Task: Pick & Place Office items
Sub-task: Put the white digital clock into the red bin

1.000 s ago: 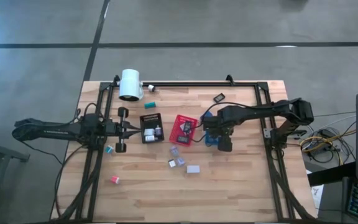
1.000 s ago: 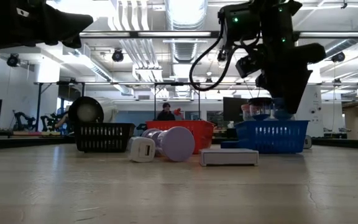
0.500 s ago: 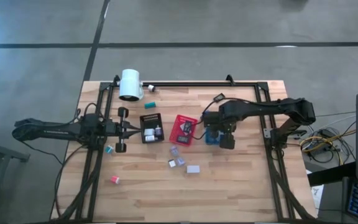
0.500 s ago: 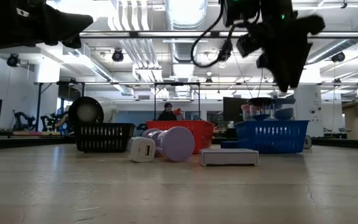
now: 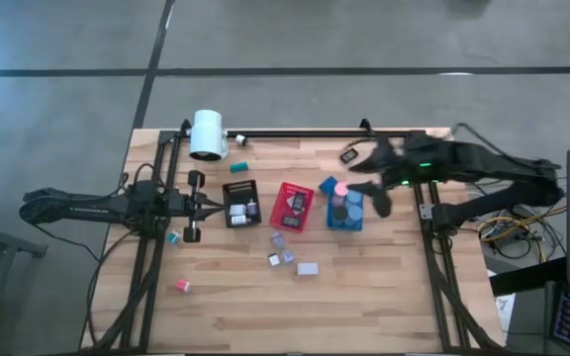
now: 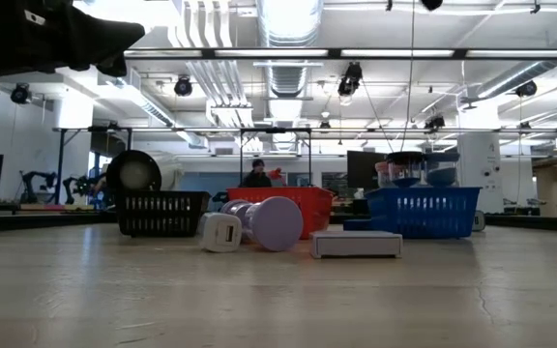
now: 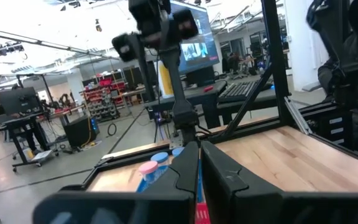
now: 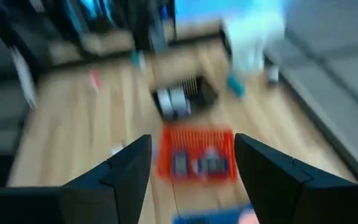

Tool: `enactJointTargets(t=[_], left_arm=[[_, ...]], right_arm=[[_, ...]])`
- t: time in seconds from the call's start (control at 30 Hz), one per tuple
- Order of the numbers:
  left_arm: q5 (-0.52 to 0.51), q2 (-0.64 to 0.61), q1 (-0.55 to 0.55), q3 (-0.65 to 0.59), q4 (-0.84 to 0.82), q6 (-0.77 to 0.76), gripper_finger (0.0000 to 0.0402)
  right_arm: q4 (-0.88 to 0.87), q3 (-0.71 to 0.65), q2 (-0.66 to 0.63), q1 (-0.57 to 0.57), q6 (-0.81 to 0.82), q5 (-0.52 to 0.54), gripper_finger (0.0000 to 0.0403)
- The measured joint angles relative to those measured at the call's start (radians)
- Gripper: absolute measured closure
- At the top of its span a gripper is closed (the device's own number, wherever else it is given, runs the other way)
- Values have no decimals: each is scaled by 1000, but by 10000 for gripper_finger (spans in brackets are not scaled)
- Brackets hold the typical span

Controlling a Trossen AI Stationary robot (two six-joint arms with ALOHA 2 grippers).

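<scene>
The right gripper [image 5: 372, 190] hangs above the table just past the blue tray [image 5: 344, 210], jaws spread wide and nothing between them. Below and ahead of those jaws sit the red tray [image 8: 196, 154] and the black tray [image 8: 185, 98], each with pieces inside. The blue tray already carries round caps, a pink cap [image 5: 329, 186] at its rim. The left gripper [image 5: 211, 205] waits beside the black tray, jaws pressed together and empty. Plenty left, by my reckoning: grey and lavender blocks [image 5: 286, 251] lie loose well ahead of the right jaws, a red-pink bit [image 5: 181, 286] and a teal bit [image 5: 172, 237] sit near the left arm, and a dark piece [image 5: 348, 154] rests behind the right gripper.
</scene>
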Motion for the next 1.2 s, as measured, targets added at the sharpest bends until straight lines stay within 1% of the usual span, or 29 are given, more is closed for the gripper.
enactJointTargets(t=[0.13,0.23,0.3,0.57,0.67,0.73,0.93,1.07,1.2], left_arm=[[-5,0,0,0,3,-45,381],[-36,0,0,5,4,-78,384],[-59,-1,0,8,4,-94,387],[-61,0,0,1,4,-83,393],[-61,0,0,1,4,-78,391],[-61,0,0,2,4,-76,391],[-64,0,0,2,4,-49,390],[-72,0,0,3,3,-66,390],[-73,0,1,4,3,-68,398]], right_arm=[[132,-127,-177,23,-25,22,198],[228,-252,-292,41,-43,48,223],[294,-338,-357,42,-53,47,246],[473,-654,-542,40,-122,46,355],[577,-760,-613,40,-146,37,385],[645,-827,-657,40,-160,12,392],[863,-999,-761,40,-225,-69,394],[980,-1100,-802,40,-227,-62,394],[1027,-1162,-826,40,-220,-62,394]])
